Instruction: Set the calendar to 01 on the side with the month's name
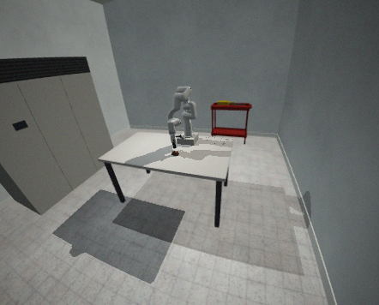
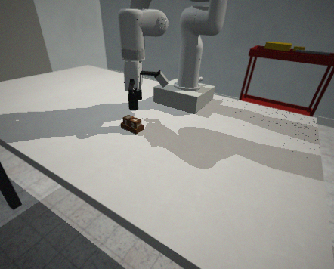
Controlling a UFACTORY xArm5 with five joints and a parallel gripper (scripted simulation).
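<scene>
The calendar (image 2: pixel 132 124) is a small brown tray with two cubes standing side by side in it, on the white table in front of the arm's base. It also shows as a tiny dark spot in the top view (image 1: pixel 175 152). The digits on the cubes are too small to read. My gripper (image 2: pixel 133 102) points straight down, a little above and just behind the calendar, apart from it. Its fingers are open and hold nothing. In the top view the gripper (image 1: pixel 173 144) hangs just above the calendar.
The arm's grey base block (image 2: pixel 184 96) stands on the table behind the calendar. A red cart (image 2: pixel 290 79) with yellow items stands by the back wall. Tall cabinets (image 1: pixel 42 128) line the left wall.
</scene>
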